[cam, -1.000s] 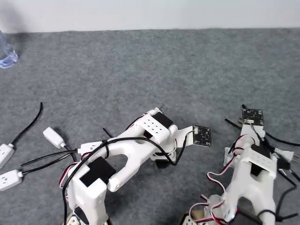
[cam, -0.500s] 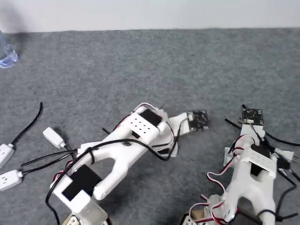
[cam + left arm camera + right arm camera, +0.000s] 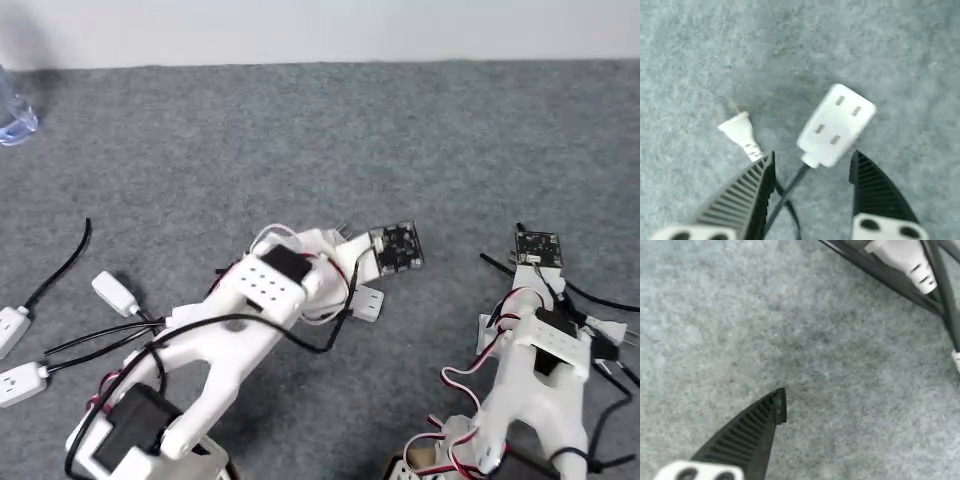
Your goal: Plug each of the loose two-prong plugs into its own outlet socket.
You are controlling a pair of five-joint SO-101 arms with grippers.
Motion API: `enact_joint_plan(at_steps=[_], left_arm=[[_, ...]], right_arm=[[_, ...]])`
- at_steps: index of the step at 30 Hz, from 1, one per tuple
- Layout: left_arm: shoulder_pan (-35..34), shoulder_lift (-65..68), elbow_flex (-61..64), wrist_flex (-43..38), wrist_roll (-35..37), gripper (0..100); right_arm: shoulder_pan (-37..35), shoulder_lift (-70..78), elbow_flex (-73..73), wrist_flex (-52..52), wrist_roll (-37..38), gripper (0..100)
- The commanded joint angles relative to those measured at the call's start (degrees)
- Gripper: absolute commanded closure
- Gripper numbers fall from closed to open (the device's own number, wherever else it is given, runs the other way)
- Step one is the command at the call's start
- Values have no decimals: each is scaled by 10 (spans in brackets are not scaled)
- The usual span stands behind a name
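Holdings, listed outward from each gripper.

1. Left gripper: jaws stood wide apart and held nothing, low over the grey carpet.
2. Outlet socket: a white block with its slots facing up. Its cord end lay between the jaw tips and its body just ahead of them. I could not tell whether either jaw touched it. Its black cord ran back between the jaws.
3. Two-prong plug: white and loose on the carpet, just outside one jaw. It lay beside the outlet socket but apart from it, with its prongs pointing away from the gripper.
4. Right gripper: it hung over bare carpet, and its jaws stood open, though just how wide could not be told.
5. Second plug: white, ahead of the right gripper, lying among black cables.
6. Third plug: white and loose, well apart from the left gripper.
7. Two spare sockets: white, just beyond the third plug.
8. Clear bottle: farthest off, at the carpet's edge.
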Motion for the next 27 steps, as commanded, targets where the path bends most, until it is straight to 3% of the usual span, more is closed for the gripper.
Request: enact_joint_plan(at_steps=[1, 9, 17, 21, 27], left_arm=[[19, -29, 12, -22, 2, 773], [45, -4, -23, -24, -45, 772], [55, 185, -121, -21, -74, 772], [55, 194, -160, 33, -97, 774], [59, 195, -159, 51, -103, 775]], right_arm=[[-10, -7, -13, -7, 5, 362], [-10, -7, -13, -7, 5, 362], [-10, -7, -13, -7, 5, 362], [-10, -7, -13, -7, 5, 362], [-12, -7, -13, -7, 5, 362]])
